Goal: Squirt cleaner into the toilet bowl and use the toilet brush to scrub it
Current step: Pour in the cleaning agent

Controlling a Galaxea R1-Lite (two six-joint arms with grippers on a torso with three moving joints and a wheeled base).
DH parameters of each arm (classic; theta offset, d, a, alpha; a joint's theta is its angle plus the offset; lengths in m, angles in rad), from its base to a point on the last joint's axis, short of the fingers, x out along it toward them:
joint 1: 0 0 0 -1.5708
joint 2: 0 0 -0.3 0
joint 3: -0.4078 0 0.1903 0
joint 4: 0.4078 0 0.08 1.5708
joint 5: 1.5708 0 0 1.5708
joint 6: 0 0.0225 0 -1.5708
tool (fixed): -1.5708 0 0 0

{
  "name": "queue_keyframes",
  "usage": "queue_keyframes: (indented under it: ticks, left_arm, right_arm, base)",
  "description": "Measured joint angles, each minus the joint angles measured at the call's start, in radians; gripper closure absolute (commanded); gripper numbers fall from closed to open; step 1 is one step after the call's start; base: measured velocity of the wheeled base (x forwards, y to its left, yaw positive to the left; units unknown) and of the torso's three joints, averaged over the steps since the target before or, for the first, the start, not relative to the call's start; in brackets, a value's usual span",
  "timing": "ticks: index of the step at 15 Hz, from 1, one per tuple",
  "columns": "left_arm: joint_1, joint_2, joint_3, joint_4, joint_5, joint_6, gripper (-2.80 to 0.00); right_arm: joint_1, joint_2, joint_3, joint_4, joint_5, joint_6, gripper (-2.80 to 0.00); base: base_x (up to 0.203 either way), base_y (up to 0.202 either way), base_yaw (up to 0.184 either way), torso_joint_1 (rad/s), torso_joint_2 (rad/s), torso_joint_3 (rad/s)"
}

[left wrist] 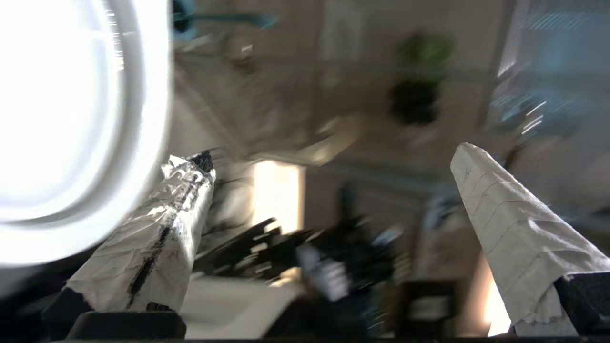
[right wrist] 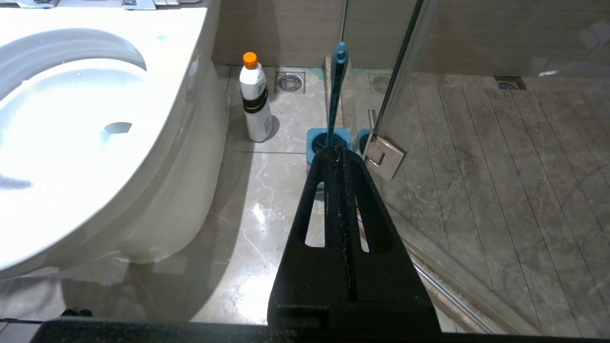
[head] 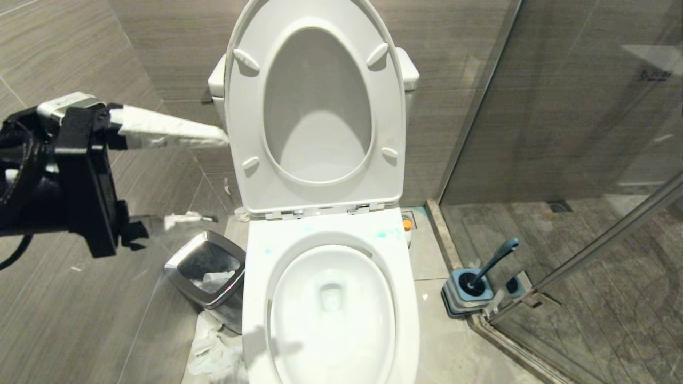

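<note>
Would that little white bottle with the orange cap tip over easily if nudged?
Probably. The cleaner stands tall and narrow on glossy floor tile, so a push high up would likely topple it. Lying down, its round body might roll.

Hidden, cropped and blurred parts

In the head view the cleaner point(head: 407, 224) shows only its orange cap behind the toilet bowl point(head: 256, 298), whose front rim the picture's lower edge cuts off; the left gripper point(head: 176, 176) arm runs off the left edge. The toilet brush point(head: 493, 261) head sits unseen inside its holder point(head: 453, 298). The left wrist view is smeared, so nothing between its paper-wrapped fingers point(left wrist: 514, 228) can be made out.
</note>
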Motion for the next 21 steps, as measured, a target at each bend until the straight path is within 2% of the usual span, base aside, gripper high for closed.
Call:
queue_keyframes:
  ticks: [2,3,5,7,10,11,13,18,21]
  left_arm:
    - [-0.011,-0.043,0.001,0.128,0.059,0.211,-2.8]
    - [-0.014,-0.059,0.003,0.17,0.118,0.307,-2.8]
    - [-0.016,-0.081,0.003,0.181,0.255,0.445,-2.8]
    - [-0.016,-0.106,0.002,0.14,0.376,0.545,-2.8]
    - [-0.014,-0.153,0.005,0.107,0.451,0.561,-2.8]
    - [-0.012,-0.168,0.008,0.108,0.478,0.561,0.0]
    - [-0.009,-0.19,0.012,0.108,0.524,0.559,0.0]
    - [0.026,-0.201,0.013,0.096,0.552,0.565,0.0]
    - [0.036,-0.199,0.012,0.035,0.627,0.583,0.0]
  right_arm:
    - [0.0,0.0,0.0,0.0,0.0,0.0,0.0]
    - [0.0,0.0,0.0,0.0,0.0,0.0,0.0]
    - [0.0,0.0,0.0,0.0,0.0,0.0,0.0]
    - [0.0,0.0,-0.001,0.0,0.0,0.0,0.0]
    - [0.0,0.0,-0.001,0.0,0.001,0.0,0.0]
    - [0.0,0.0,-0.001,0.0,0.0,0.0,0.0]
    - [0.0,0.0,-0.001,0.0,0.0,0.0,0.0]
    - [0.0,0.0,-0.001,0.0,0.0,0.0,0.0]
    - [0.0,0.0,0.0,0.0,0.0,-0.001,0.0]
  base:
    - [0.0,0.0,0.0,0.0,0.0,0.0]
    - [0.0,0.0,0.0,0.0,0.0,0.0]
    - [0.0,0.0,0.0,0.0,0.0,0.0]
    - [0.0,0.0,0.0,0.0,0.0,0.0]
    - [0.0,0.0,0.0,0.0,0.0,0.0]
    - [0.0,0.0,0.0,0.0,0.0,0.0]
    - [0.0,0.0,0.0,0.0,0.0,0.0]
    - [0.0,0.0,0.0,0.0,0.0,0.0]
    - [0.0,0.0,0.0,0.0,0.0,0.0]
